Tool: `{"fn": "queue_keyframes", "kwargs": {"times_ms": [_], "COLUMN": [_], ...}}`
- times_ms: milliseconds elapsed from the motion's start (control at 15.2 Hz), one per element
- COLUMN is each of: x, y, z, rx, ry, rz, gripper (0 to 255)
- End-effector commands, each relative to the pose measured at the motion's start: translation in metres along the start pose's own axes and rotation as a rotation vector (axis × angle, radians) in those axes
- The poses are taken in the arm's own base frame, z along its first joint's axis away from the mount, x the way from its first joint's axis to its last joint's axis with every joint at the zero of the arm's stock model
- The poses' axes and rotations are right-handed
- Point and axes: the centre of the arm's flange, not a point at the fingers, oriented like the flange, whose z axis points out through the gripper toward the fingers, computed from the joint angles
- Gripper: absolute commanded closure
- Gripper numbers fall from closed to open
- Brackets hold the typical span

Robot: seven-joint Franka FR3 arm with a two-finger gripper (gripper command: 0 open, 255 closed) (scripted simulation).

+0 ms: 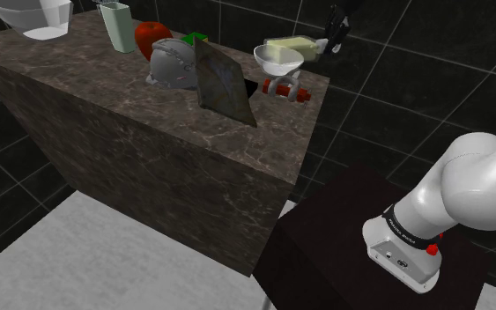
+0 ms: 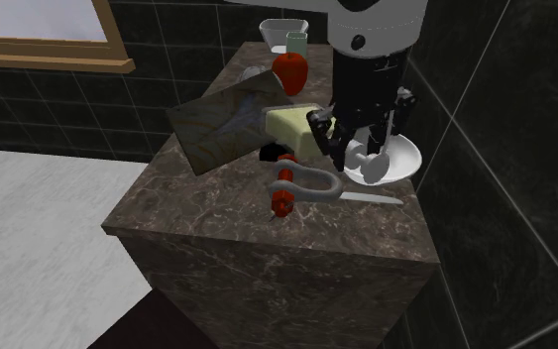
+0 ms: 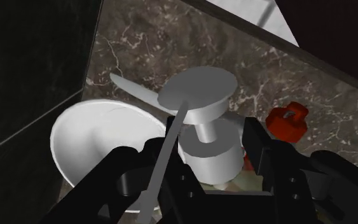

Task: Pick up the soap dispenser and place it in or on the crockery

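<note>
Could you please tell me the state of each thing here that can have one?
gripper, shut on soap dispenser.
soap dispenser, held, not in the small white bowl.
small white bowl, upright, nothing seen inside.
pale green cup, upright.
board, tilted on edge.

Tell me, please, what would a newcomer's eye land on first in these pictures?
Most likely the all-black claw clasping a white pump-top soap dispenser, close by a white round bowl at one end of the dark marbled counter. Next come the red-and-grey shackle-shaped object lying near that bowl, and the round red fruit further along the counter.
</note>
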Motion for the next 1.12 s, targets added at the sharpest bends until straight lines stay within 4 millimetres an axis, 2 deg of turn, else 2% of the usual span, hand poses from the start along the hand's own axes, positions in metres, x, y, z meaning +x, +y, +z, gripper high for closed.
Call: {"fn": "queue_keyframes", "kwargs": {"times_ms": [0, 660, 1056], "x": [0.01, 0.052, 0.05], "y": [0.025, 0.143, 0.139], "z": [0.006, 0.033, 0.064], "rx": [-0.002, -0.002, -0.002], "ry": [0.0, 0.0, 0.0], "rz": [-0.001, -0.001, -0.001], "gripper": [255, 255, 255]}}
